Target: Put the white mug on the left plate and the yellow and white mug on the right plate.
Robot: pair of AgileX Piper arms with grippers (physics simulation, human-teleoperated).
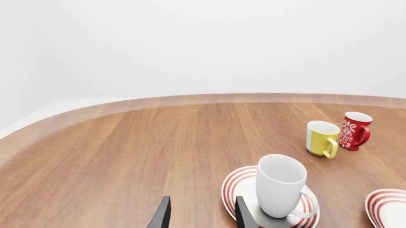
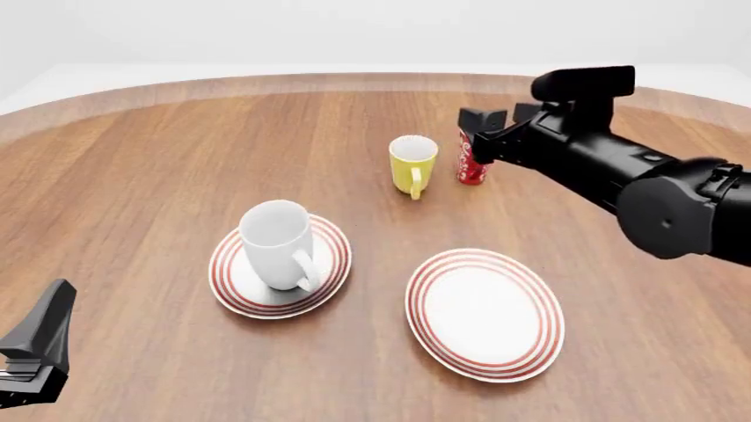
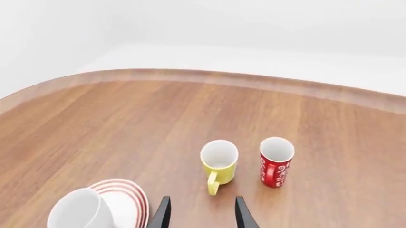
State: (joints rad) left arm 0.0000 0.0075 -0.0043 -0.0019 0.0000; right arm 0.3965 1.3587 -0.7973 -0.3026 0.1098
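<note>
The white mug (image 2: 280, 244) stands upright on the left plate (image 2: 235, 283), handle toward the camera side; the left wrist view shows the same white mug (image 1: 279, 185) on that plate (image 1: 236, 184). The right plate (image 2: 484, 312) is bare. The yellow and white mug (image 2: 413, 164) stands on the table behind the plates. In the right wrist view the yellow and white mug (image 3: 219, 162) sits just ahead of my open right gripper (image 3: 201, 214). My right gripper (image 2: 479, 136) hovers by the mugs. My left gripper (image 1: 201, 216) is open and holds nothing, low at the near left (image 2: 35, 347).
A slim red cup with white markings (image 2: 472, 160) stands right beside the yellow mug, under the right gripper's fingers. The wooden table's curved far edge (image 2: 352, 81) runs behind the mugs. The right arm (image 2: 634, 176) stretches over the table's right side.
</note>
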